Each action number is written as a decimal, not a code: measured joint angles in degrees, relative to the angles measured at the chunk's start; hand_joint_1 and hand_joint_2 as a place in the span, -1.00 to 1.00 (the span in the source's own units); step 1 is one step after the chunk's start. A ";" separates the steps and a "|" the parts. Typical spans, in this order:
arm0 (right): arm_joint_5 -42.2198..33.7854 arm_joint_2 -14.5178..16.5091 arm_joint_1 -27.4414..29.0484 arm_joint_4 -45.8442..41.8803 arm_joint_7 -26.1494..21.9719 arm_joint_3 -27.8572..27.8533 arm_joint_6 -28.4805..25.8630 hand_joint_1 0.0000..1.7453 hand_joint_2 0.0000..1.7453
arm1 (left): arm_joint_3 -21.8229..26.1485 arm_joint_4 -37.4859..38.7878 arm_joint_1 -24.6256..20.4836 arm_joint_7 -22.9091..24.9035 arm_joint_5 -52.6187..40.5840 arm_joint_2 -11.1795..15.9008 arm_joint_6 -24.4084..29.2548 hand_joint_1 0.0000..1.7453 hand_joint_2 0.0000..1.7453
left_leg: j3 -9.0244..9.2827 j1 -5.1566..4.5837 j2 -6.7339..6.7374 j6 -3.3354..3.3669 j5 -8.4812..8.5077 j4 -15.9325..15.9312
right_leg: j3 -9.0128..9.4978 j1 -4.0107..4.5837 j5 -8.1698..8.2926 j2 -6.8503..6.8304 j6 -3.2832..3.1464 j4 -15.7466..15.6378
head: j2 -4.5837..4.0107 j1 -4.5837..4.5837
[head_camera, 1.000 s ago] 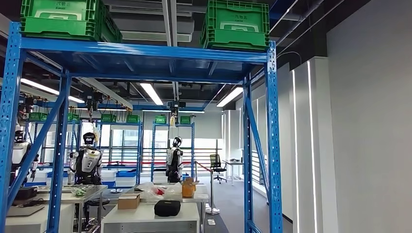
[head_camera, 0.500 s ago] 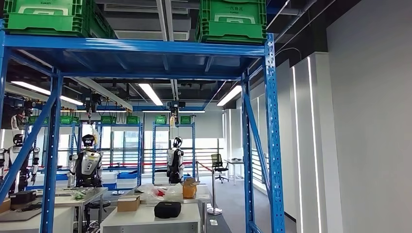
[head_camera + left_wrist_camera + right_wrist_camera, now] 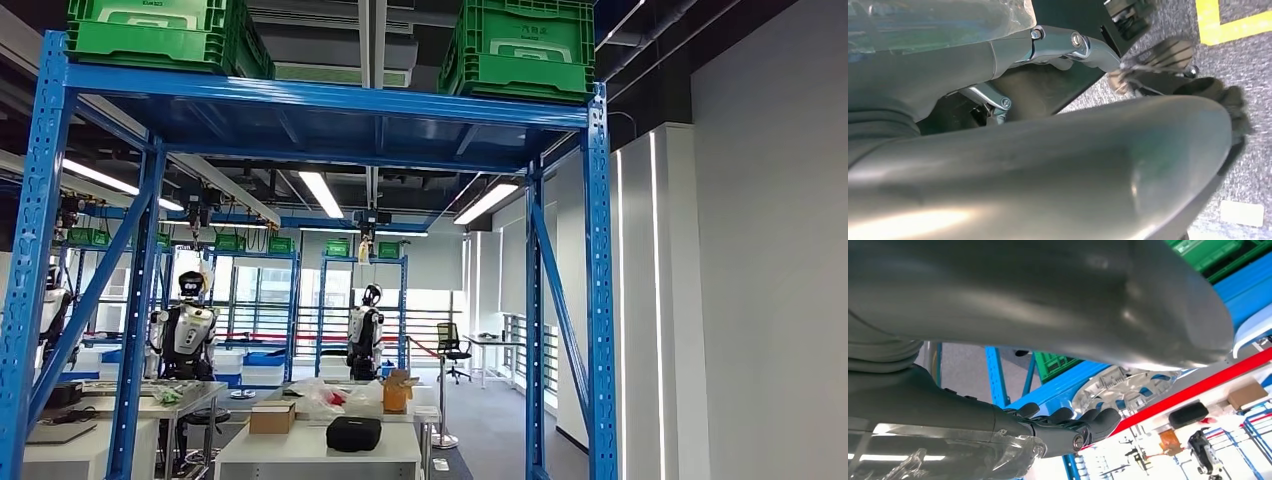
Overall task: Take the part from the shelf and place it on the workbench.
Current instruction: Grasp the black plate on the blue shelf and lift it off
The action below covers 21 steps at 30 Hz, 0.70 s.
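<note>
A round silver cast part (image 3: 1128, 387) lies on a blue shelf level, seen in the right wrist view. My right hand (image 3: 1063, 427) reaches toward it, dark fingers (image 3: 1098, 419) stretched out close to its rim, the thick thumb (image 3: 1048, 295) apart from them; I cannot tell whether they touch it. My left hand (image 3: 1048, 165) hangs over grey floor with nothing between its thumb and fingers (image 3: 1068, 42). The head view looks through the tall blue shelf frame (image 3: 330, 100), with two green crates (image 3: 150, 30) (image 3: 520, 45) on its top level.
Behind the shelf stands a white table (image 3: 320, 455) with a black case (image 3: 353, 433) and a cardboard box (image 3: 271, 416). Three other robots (image 3: 188, 335) (image 3: 366, 335) stand farther back. A white wall (image 3: 760, 300) runs along the right. Yellow tape (image 3: 1233, 27) marks the floor.
The whole head picture has shifted, first left and up, then right and down: the camera has moved. Nothing in the scene itself has visibly changed.
</note>
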 joint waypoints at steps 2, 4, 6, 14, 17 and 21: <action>-0.07 -0.17 -0.03 0.01 0.13 -0.18 -0.05 -1.00 -1.00 | 0.01 0.00 0.02 0.01 -0.01 -0.05 0.00 -1.00 -1.00 | 0.41 -0.30 -0.04 -0.31 -0.75 0.03 | 2.83 0.49 2.77 -0.07 -1.03 -6.61 | 0.00 0.15; -0.20 -0.31 -0.02 -0.01 0.20 -0.43 -0.12 -1.00 -1.00 | 0.01 0.00 0.04 0.00 -0.02 -0.05 0.01 -1.00 -1.00 | 0.38 -0.32 0.07 -0.86 -1.22 -0.10 | 4.02 0.84 2.39 -0.02 -1.58 -8.83 | 0.00 0.29; -0.30 -0.34 0.01 -0.04 0.23 -0.66 -0.17 -1.00 -1.00 | -0.01 0.00 0.02 -0.01 0.01 0.04 0.02 -1.00 -1.00 | 0.80 -0.23 0.23 -1.43 -1.55 -0.34 | 4.52 0.73 2.23 0.20 -1.85 -9.62 | 0.01 0.17; -1.59 -2.15 1.64 0.60 3.44 -2.61 -0.05 -1.00 -1.00 | 0.10 -0.04 -0.26 -0.77 0.06 0.05 0.27 -1.00 -1.00 | -7.17 1.35 0.32 -4.12 -5.14 14.36 | 7.31 -0.48 0.91 -0.09 -1.96 -10.80 | 0.00 0.76; -2.55 -4.30 3.03 1.17 3.82 -4.85 -0.60 -1.00 -1.00 | 0.13 -0.02 -0.06 -0.32 0.41 0.08 0.28 -1.00 -1.00 | -3.67 1.66 0.27 -4.13 1.32 4.85 | 8.34 -0.74 -0.12 0.03 -0.97 -10.41 | 0.00 0.92; -3.23 -7.10 4.73 1.54 4.09 -7.82 -1.71 -1.00 -1.00 | 0.22 0.00 0.10 -0.15 0.67 0.11 0.45 -1.00 -1.00 | -2.29 1.33 0.14 -1.95 0.70 0.88 | 8.07 -0.70 -0.30 -0.08 0.68 -10.46 | 0.01 0.69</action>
